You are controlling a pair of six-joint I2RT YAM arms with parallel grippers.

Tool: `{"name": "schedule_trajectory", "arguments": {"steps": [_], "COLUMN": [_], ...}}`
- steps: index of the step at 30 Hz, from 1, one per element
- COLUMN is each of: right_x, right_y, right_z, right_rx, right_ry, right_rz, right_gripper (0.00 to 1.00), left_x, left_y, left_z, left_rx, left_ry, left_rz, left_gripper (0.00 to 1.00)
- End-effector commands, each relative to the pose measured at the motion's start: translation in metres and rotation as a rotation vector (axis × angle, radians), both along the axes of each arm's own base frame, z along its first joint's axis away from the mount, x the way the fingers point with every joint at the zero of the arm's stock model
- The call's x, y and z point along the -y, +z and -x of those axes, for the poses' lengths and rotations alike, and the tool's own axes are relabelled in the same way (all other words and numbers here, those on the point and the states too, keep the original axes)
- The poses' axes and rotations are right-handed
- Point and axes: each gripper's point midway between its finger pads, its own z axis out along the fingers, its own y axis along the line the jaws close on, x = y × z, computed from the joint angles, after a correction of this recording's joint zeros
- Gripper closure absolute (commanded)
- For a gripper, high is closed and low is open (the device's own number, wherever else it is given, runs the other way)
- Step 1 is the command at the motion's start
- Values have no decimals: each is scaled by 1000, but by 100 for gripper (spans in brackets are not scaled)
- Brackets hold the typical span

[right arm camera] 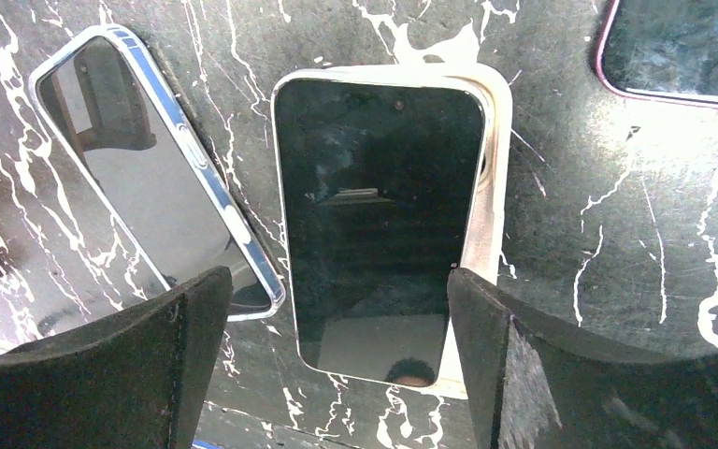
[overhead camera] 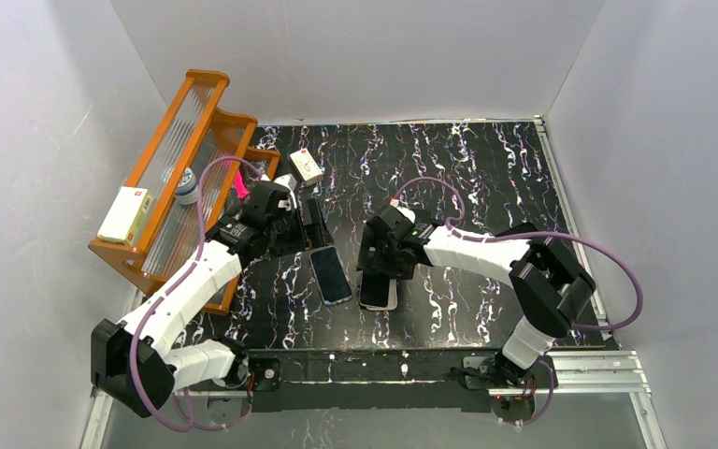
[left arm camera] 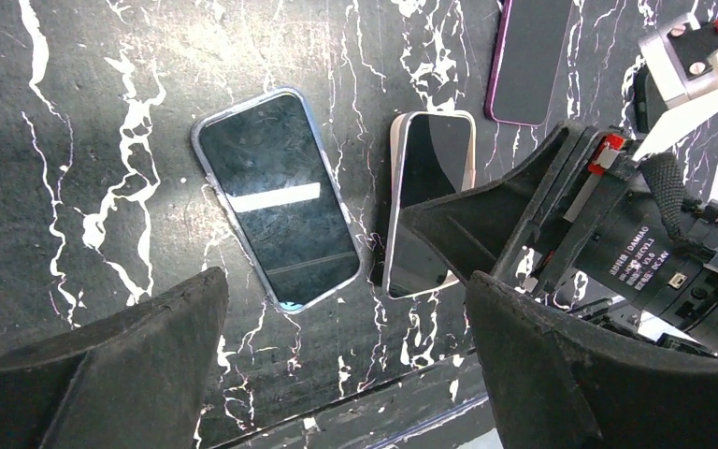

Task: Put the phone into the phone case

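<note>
A black-screened phone [right arm camera: 379, 224] lies face up and skewed on a cream phone case [right arm camera: 493, 187], whose right and top edges stick out from under it. The pair also shows in the top view [overhead camera: 379, 290] and the left wrist view [left arm camera: 425, 196]. My right gripper [right arm camera: 337, 313] is open and hovers over the phone's far half, one finger on each side of it [overhead camera: 374, 257]. My left gripper [left arm camera: 344, 313] is open and empty, above the table behind the phones [overhead camera: 310, 229].
A second phone in a clear blue-rimmed case [overhead camera: 330, 275] lies just left of the pair. A purple-rimmed phone [left arm camera: 533, 56] lies beyond, near the right arm. An orange rack [overhead camera: 178, 159] stands at the left and a small white box [overhead camera: 306, 166] to the right of it. A metal rail [overhead camera: 411, 365] runs along the near edge.
</note>
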Motion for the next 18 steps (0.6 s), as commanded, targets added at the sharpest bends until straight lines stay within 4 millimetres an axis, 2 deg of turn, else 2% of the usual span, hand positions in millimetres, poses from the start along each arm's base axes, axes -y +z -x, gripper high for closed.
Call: {"name": "schedule_trajectory", "arguments": {"steps": [1,7,11,18], "right_x": [-1,11,28,39], "right_y": [19,29,28,11], "right_z": [-8,-8,-7,11], "right_rx": [45,78,80,20], "right_ry": [20,109,112,157], "right_rz": [4,-44,-103,-169], "right_gripper": [7,12,25,41], "left_x": [7,28,44,79], "left_y": [5,-7,-19,-52], "left_z": [1,7,14,29], "left_rx": [-5,-62,-97,-178], "left_ry": [-22,-52,-74,-116], "left_rz": [34,133,179,201], "left_gripper": [6,20,34,47]}}
